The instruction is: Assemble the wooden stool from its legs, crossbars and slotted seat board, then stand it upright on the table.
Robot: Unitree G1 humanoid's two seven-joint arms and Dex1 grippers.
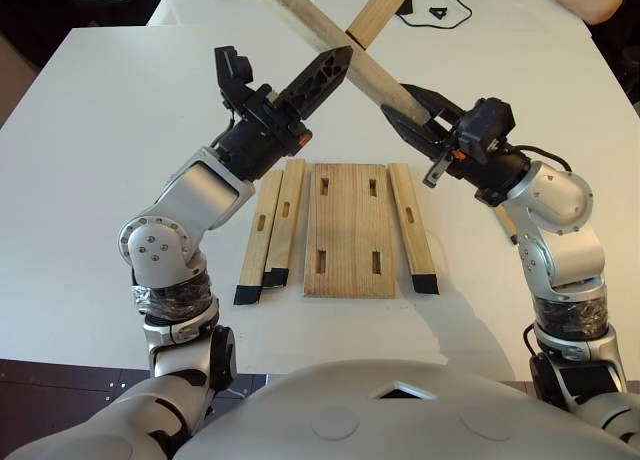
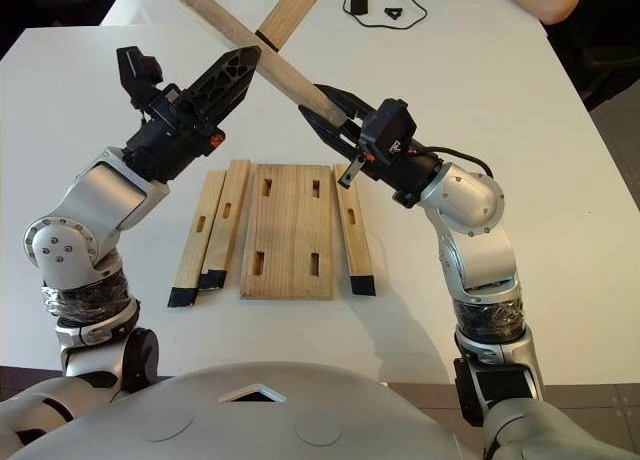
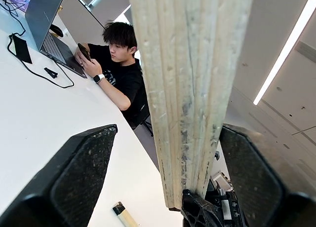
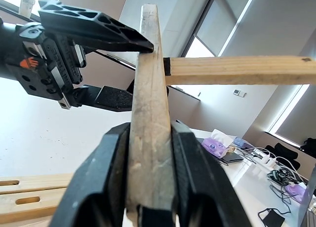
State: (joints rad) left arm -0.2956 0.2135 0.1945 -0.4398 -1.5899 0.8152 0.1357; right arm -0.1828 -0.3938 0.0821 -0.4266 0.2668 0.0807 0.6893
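Observation:
Both arms are raised over the table, and two wooden pieces cross in the air. My right gripper (image 1: pixel 405 108) is shut on a long wooden leg (image 1: pixel 300 15) that slants up to the left; the right wrist view shows its fingers (image 4: pixel 111 177) clamped on it. My left gripper (image 1: pixel 340 60) is part open near the dark end of a black-tipped leg (image 1: pixel 385 5), right at the crossing. One of its fingers is in front of the long leg (image 3: pixel 192 89). On the table lie the slotted seat board (image 1: pixel 350 228), two slotted legs (image 1: pixel 272 230) to its left and one leg (image 1: pixel 412 225) to its right.
Another wooden piece (image 1: pixel 506 220) lies partly behind my right forearm. The white table (image 1: pixel 110 140) has bare room on both sides of the parts. A second table behind carries a laptop (image 3: pixel 47 19) and black cables (image 1: pixel 435 10).

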